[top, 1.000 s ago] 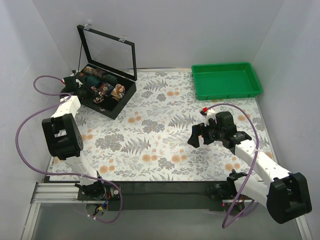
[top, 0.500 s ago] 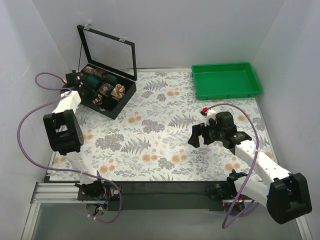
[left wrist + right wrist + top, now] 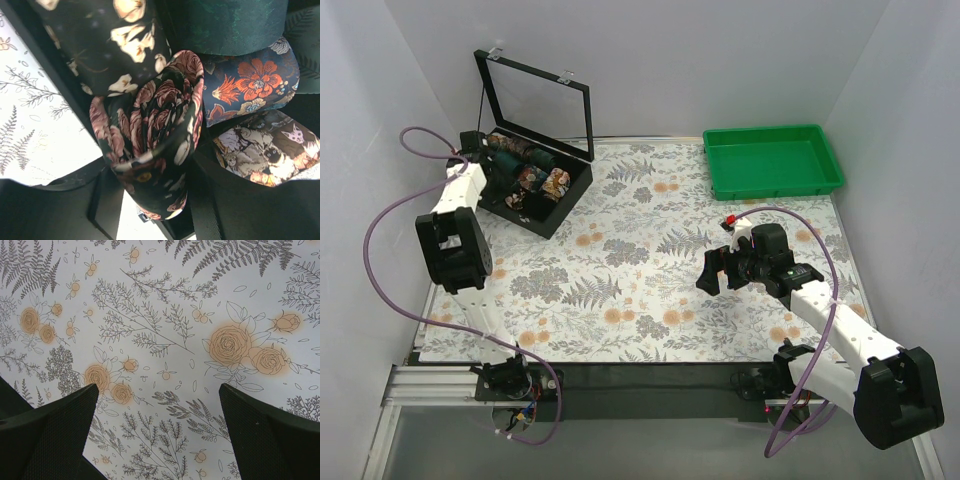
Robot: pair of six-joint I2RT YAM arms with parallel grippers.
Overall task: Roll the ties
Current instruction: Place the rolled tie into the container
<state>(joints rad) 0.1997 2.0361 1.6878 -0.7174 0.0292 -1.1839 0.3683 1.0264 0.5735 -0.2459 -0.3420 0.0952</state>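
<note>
Several rolled ties (image 3: 528,172) lie packed in the open black box (image 3: 542,218) at the back left. My left gripper (image 3: 486,166) reaches into the box's left end, opening around a dark rose-print tie roll (image 3: 150,135) that fills the gap between its fingers (image 3: 202,200). Around it lie a teal roll (image 3: 225,25), an orange-flower navy roll (image 3: 255,85), a cat-print roll (image 3: 265,150) and a pale-flower dark roll (image 3: 100,45). My right gripper (image 3: 718,272) hovers open over the floral table cover (image 3: 160,340), holding nothing.
The box's glass lid (image 3: 535,100) stands upright behind the ties. A green tray (image 3: 772,160) sits at the back right. A purple cable (image 3: 395,215) loops beside the left arm. White walls close in the table on three sides.
My left arm has swung further back along the box's left end, while the rose-print roll has stayed in about the same place. Its jaws look slightly wider. The right arm has not moved.
</note>
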